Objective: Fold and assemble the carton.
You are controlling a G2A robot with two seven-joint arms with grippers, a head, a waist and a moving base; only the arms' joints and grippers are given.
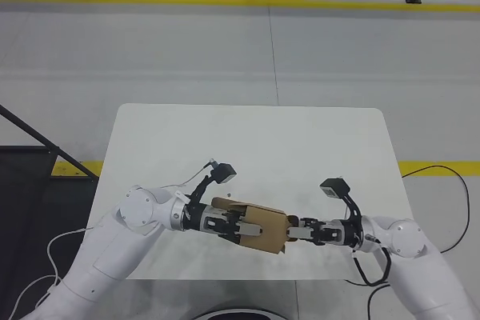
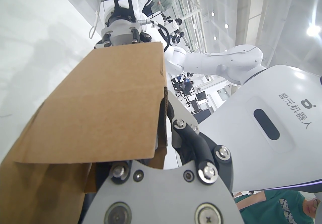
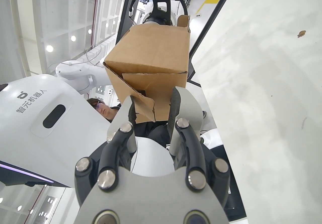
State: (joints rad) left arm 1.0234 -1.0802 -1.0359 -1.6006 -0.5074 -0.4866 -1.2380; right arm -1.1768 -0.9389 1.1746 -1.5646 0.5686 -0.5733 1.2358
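Carton hangs sideways between both grippers, well above the table near its front edge. Left gripper is clamped on the wall at one end; one finger lies outside it, the other is hidden behind a cardboard panel. Right gripper stands partly open at the opposite end, straddling a bent flap; whether both sides press it is unclear.

The white counter has rounded corners. One small brown scrap lies directly on its surface; which clock position it lies at cannot be told.
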